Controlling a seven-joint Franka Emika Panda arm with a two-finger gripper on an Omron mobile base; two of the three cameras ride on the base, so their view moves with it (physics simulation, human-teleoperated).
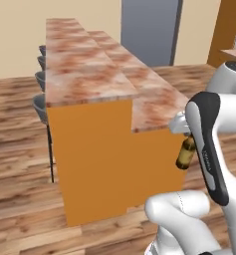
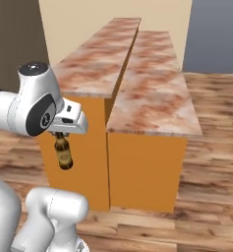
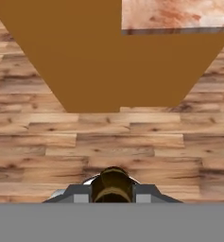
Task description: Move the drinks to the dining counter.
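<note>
A small brown beer bottle (image 1: 185, 153) (image 2: 64, 152) hangs upright from my gripper (image 1: 187, 134) (image 2: 60, 134), which is shut on its neck. It hangs in the air above the wooden floor, just short of the near end of the dining counter (image 1: 79, 74) (image 2: 88, 64), whose high reddish-brown marble top stands above plain orange sides. In the hand view the bottle's top (image 3: 112, 185) sits between my fingertips (image 3: 78, 193), with the orange side (image 3: 94, 61) ahead.
A lower marble-topped counter (image 1: 154, 99) (image 2: 157, 98) adjoins the high one on its right. Grey bar stools (image 1: 40, 107) line the far left side. Wooden floor (image 3: 132, 142) lies below, and a grey door (image 1: 149, 30) stands at the back.
</note>
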